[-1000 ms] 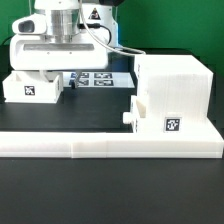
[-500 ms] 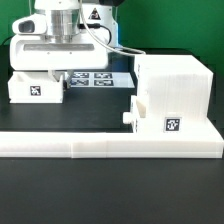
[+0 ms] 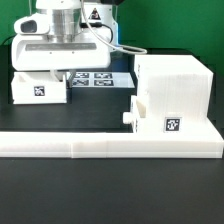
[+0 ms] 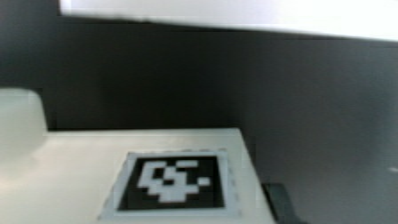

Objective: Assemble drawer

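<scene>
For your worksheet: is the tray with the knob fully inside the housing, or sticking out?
Sticking out: the tray and its knob project from the housing's side.

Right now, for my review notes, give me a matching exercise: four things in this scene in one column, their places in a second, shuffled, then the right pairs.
Things:
1. housing
2. small tray
3. marker board
4. border wall

Places:
A. flat on the table behind, between the two drawer parts
B. on the exterior view's left, under the arm
C. along the front, low and long
D. on the exterior view's right, a knobbed tray in its front

Pairs: 1-D, 2-B, 3-A, 4-C
</scene>
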Controlling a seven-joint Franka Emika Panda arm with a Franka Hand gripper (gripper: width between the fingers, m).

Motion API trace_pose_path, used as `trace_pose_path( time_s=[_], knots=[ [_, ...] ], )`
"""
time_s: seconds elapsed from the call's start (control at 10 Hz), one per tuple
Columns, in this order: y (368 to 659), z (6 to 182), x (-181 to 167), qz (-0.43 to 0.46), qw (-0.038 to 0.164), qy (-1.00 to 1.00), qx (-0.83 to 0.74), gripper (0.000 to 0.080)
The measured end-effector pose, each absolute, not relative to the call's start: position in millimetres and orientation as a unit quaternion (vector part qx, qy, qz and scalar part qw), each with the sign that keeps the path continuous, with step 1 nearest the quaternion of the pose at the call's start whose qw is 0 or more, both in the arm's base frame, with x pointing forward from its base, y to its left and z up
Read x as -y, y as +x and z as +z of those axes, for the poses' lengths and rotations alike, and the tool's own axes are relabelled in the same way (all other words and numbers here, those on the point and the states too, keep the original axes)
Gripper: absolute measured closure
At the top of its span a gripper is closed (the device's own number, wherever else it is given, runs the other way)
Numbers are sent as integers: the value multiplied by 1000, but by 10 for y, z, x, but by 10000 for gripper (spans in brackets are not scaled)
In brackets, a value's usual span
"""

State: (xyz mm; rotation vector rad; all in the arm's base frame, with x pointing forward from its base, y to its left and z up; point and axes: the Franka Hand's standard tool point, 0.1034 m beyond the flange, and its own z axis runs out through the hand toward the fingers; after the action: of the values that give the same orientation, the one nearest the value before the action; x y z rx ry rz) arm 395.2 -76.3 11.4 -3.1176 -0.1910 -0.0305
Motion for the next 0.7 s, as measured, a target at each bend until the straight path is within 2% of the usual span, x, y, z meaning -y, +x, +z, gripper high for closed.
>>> trace_pose_path(
  time_s=[0.4, 0.7],
  knots=[
    [4420, 395, 447, -17, 20, -993, 118, 755],
    [4406, 378, 444, -16, 21, -992, 127, 755]
  ],
)
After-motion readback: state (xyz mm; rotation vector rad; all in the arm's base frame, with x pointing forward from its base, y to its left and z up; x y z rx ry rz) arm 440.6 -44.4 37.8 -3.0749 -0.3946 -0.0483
